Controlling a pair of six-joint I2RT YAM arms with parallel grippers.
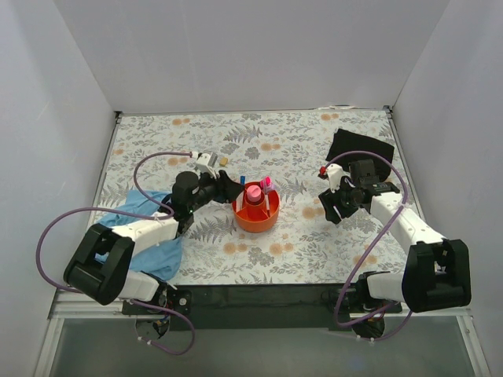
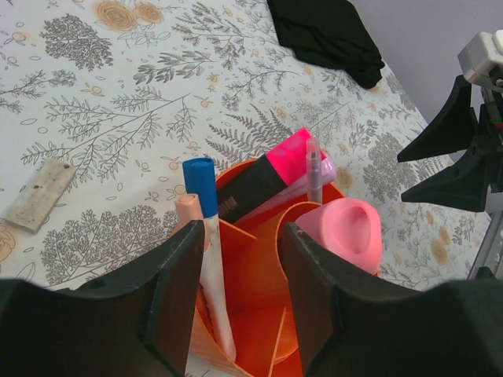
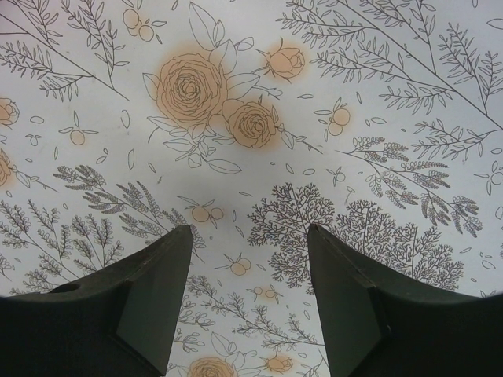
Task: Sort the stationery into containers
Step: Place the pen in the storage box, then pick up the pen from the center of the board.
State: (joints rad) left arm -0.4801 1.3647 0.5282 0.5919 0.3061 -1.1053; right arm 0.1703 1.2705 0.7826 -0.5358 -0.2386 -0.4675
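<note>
The orange organizer [image 1: 255, 216] stands mid-table. In the left wrist view, the organizer [image 2: 259, 290] holds a white pen with a blue cap [image 2: 200, 184], a pink-and-black highlighter [image 2: 263, 177], a thin clear pen [image 2: 313, 166], a pale pink piece [image 2: 189, 210] and a pink piece [image 2: 350, 228] in the central cup. My left gripper [image 2: 240, 232] is open just above an outer compartment, the blue-capped pen beside its left finger. A tan block [image 2: 39, 195] lies on the table to the left. My right gripper [image 3: 247, 236] is open and empty over the floral cover.
A black cloth [image 1: 360, 145] lies at the back right, also seen in the left wrist view [image 2: 322, 35]. A blue cloth [image 1: 149, 236] lies under the left arm. White walls close in the table on three sides. The right gripper [image 1: 330, 206] is to the right of the organizer.
</note>
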